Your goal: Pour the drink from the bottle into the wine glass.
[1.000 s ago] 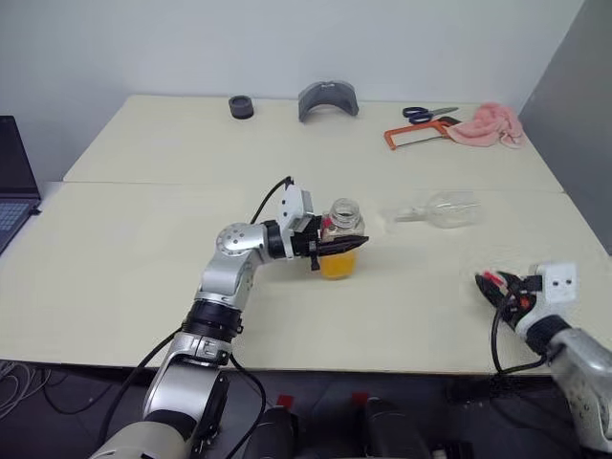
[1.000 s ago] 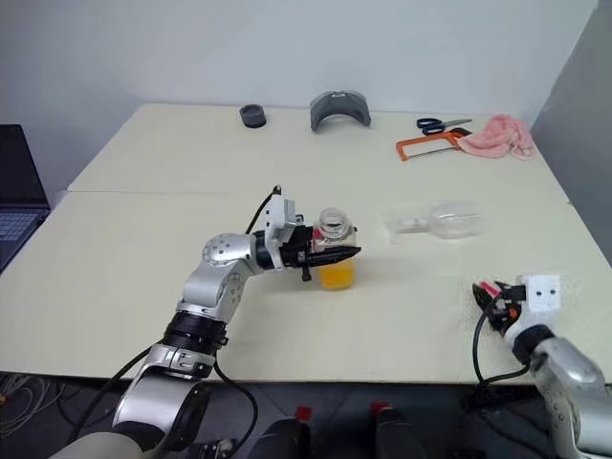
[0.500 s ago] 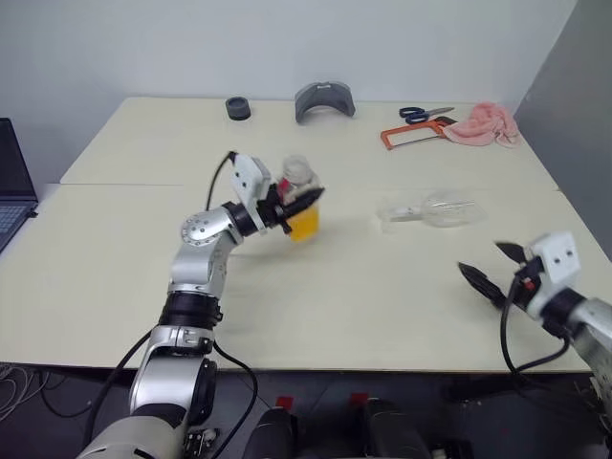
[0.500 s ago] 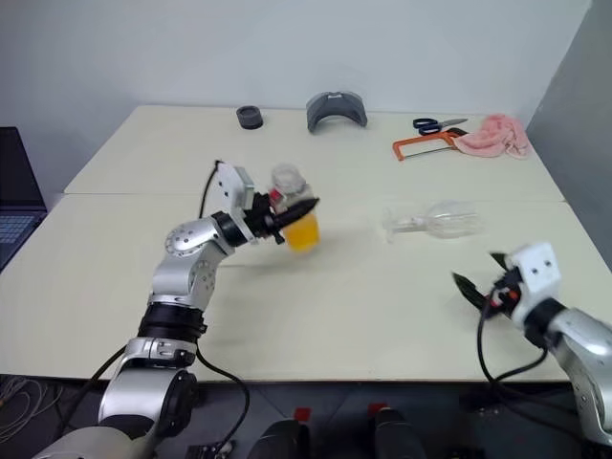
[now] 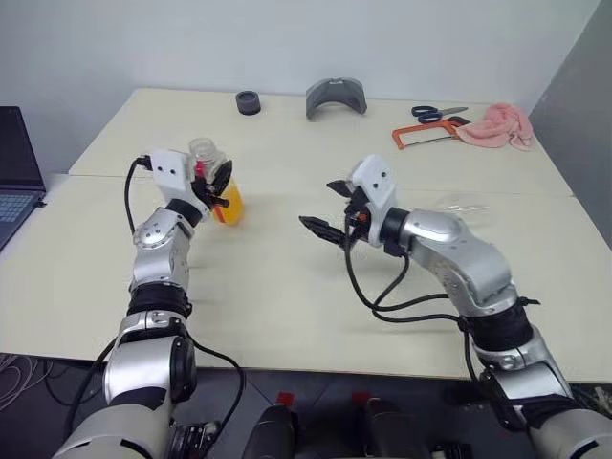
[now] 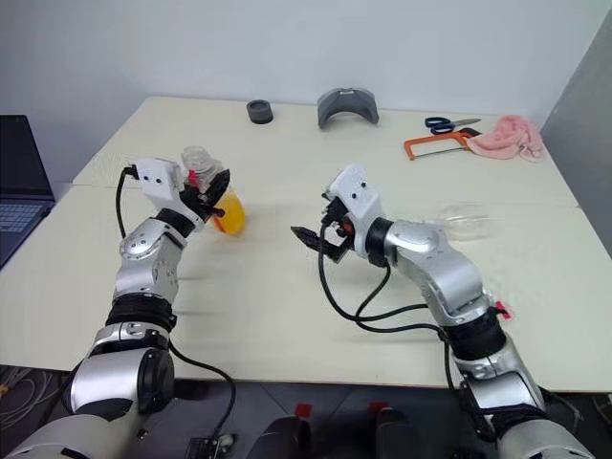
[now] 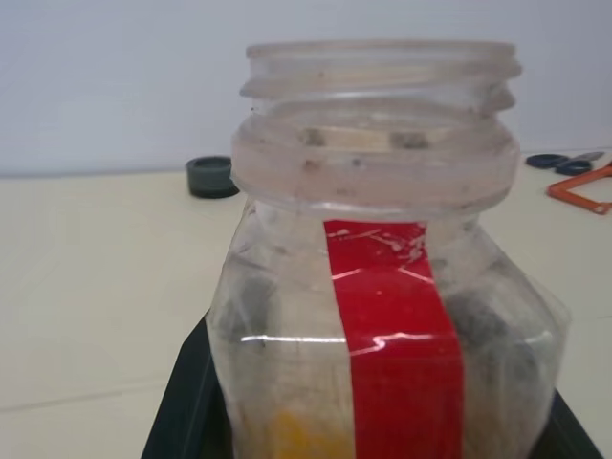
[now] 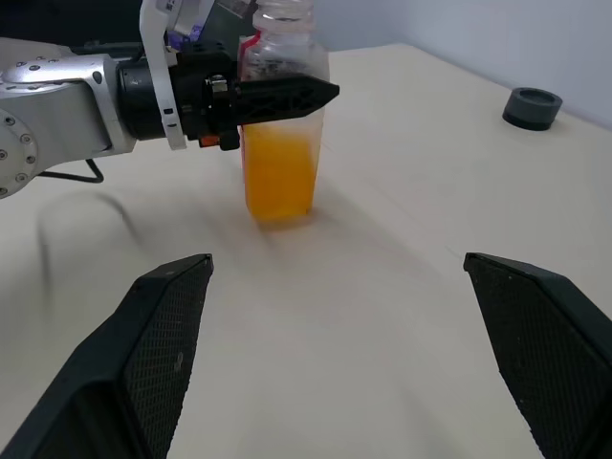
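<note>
While the left tool pinches the uncapped bottle upright, the wine glass lies on its side behind the spread right tool, nearer that arm.

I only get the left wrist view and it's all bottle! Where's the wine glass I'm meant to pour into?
Observer: The wine glass is lying on its side on the table, over on the robot's right, behind the right arm.
Child: Is the other hand picking it up?
Observer: No. The right gripper is between the bottle and the glass. Its fingers are wide open, hold nothing and point toward the bottle.
Child: How much juice have I got?
Observer: The orange drink fills roughly the lower half of the bottle. The left gripper is clamped around the bottle's upper part.
</note>
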